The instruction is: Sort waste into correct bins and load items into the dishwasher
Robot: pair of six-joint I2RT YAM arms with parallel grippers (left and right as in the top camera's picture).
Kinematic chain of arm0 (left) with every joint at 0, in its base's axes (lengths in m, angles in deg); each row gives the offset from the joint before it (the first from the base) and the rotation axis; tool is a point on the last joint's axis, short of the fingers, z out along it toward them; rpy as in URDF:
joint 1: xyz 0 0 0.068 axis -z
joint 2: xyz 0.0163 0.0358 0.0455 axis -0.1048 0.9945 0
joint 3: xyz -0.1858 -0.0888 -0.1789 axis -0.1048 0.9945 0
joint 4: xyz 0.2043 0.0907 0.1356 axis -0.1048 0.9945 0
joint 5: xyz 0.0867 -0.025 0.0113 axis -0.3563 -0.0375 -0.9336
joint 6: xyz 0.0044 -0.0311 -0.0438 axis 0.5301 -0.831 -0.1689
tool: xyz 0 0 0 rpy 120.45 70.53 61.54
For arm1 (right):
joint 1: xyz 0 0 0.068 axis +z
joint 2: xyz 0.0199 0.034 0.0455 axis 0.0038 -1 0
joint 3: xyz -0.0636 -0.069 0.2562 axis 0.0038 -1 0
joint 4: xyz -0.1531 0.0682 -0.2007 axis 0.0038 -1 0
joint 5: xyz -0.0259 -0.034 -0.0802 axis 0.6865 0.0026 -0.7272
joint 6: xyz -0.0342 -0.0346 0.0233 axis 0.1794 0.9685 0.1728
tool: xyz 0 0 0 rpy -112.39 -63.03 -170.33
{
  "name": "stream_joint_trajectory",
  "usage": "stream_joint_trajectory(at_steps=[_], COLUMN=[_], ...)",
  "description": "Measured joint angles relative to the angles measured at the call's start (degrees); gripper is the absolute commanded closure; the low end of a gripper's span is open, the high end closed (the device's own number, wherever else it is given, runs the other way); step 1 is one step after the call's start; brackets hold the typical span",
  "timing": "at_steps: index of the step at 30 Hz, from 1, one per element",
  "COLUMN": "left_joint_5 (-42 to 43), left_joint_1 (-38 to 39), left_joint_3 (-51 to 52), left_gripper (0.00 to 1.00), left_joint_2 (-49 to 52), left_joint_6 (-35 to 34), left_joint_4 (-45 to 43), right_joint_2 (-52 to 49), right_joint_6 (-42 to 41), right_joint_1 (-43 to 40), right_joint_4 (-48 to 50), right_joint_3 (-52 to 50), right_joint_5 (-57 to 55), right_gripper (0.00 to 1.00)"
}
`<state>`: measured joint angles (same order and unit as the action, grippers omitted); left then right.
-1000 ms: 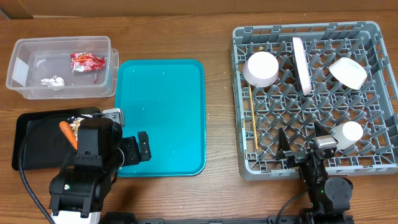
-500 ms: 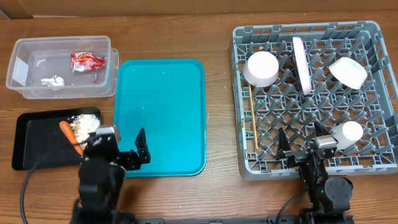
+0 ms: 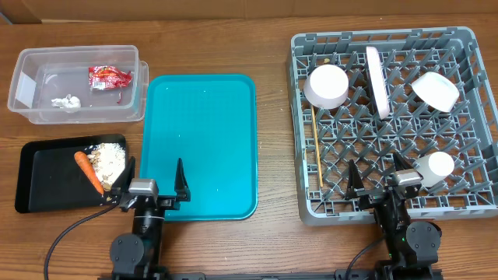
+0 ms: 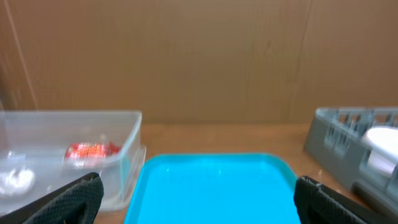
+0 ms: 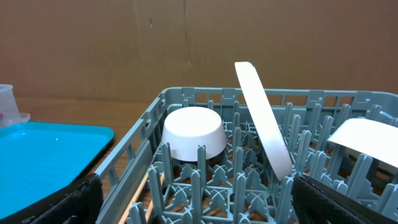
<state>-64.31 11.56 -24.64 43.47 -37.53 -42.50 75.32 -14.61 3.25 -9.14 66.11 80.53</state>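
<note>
The clear tub (image 3: pixel 74 85) holds the red wrapper (image 3: pixel 109 76) and white tissue (image 3: pixel 67 102). On the black tray (image 3: pixel 47 187) lie the carrot (image 3: pixel 88 171) and beige scraps (image 3: pixel 109 158). The grey rack (image 3: pixel 393 206) carries two bowls (image 3: pixel 327 85) (image 3: pixel 436 89), an upright plate (image 3: pixel 377 82), a cup (image 3: pixel 434 167) and chopsticks (image 3: pixel 317 155). My left gripper (image 3: pixel 154 185) (image 4: pixel 199 208) is open and empty at the teal tray's near edge. My right gripper (image 3: pixel 380 187) (image 5: pixel 199 205) is open and empty over the rack's near wall, facing a bowl (image 5: pixel 194 132) and the plate (image 5: pixel 264 121).
The teal tray (image 3: pixel 198 144) (image 4: pixel 211 186) lies bare between the bins and the rack. A brown cardboard wall stands behind the table. Bare wood runs between the teal tray and the rack.
The left gripper has turned almost in place beside the black tray, uncovering the carrot and scraps. The right arm has not moved.
</note>
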Motion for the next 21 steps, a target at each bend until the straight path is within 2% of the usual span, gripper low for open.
stream_joint_trajectory(at_steps=[2,21], left_joint_5=[0.04,1.36], left_joint_1=[0.00,0.00], left_joint_3=[0.26,0.26], left_gripper=[0.00,0.00], left_joint_2=[-0.07,-0.04], left_joint_6=[0.61,0.61], left_joint_4=[7.23,7.23], right_joint_2=[0.00,0.00], right_joint_6=[0.00,0.00], right_joint_1=[0.00,0.00], right_joint_4=[0.04,0.02], right_joint_3=[0.00,0.00], right_joint_5=[0.00,-0.02], right_gripper=[0.00,0.00])
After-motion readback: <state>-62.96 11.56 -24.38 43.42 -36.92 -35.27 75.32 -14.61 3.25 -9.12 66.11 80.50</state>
